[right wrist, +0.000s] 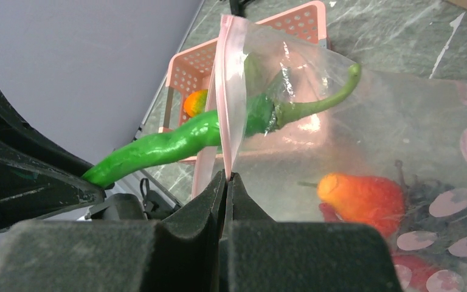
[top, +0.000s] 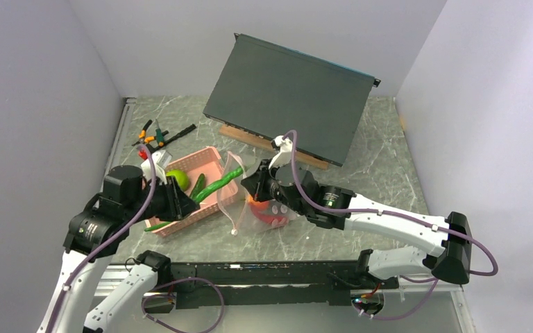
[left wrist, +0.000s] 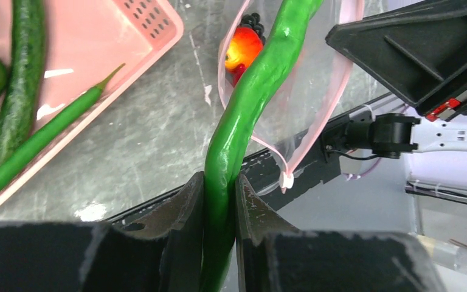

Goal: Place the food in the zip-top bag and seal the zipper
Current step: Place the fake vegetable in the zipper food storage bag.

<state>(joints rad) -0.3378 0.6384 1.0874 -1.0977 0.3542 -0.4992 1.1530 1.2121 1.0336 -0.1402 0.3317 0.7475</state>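
Observation:
My left gripper is shut on the tip end of a long green pepper. The pepper reaches across to the clear zip-top bag, and its thin stem end lies inside the bag's mouth. My right gripper is shut on the pink zipper and holds the mouth edge up. An orange-red piece and darker red pieces lie inside the bag. In the top view the pepper spans from the left gripper to the bag beside the right gripper.
The pink slotted basket stands left of the bag with a green apple, a dark cucumber, a thin green bean and an orange-green mango. Orange-handled pliers lie behind it. A dark panel leans at the back.

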